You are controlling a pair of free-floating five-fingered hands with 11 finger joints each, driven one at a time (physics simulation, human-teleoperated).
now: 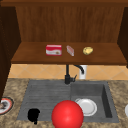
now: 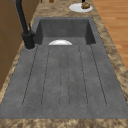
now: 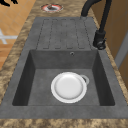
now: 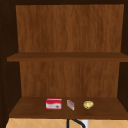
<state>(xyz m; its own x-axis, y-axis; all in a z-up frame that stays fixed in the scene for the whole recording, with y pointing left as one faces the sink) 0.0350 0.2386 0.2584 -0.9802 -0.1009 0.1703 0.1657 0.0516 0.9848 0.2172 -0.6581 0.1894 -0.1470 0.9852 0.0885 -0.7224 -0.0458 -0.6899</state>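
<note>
My left hand (image 1: 33,115) hangs low at the front left, over the front edge of the grey drainboard (image 1: 45,97); its dark tip also shows beyond the counter's front in the right side view (image 3: 7,2). A big red ball (image 1: 67,115) sits to its right and covers part of the sink's front edge. It holds nothing that I can see. A white plate (image 1: 86,106) lies in the sink basin (image 3: 37,80), seen from above in the right side view (image 3: 68,87).
A black faucet (image 1: 67,75) stands behind the sink. The shelf (image 1: 32,56) above carries a red box (image 1: 53,50), a small pink box (image 1: 70,50) and a yellow lump (image 1: 87,50). A red-rimmed plate (image 1: 4,105) lies on the left counter, and a white plate with a brown thing (image 2: 80,7) on the right.
</note>
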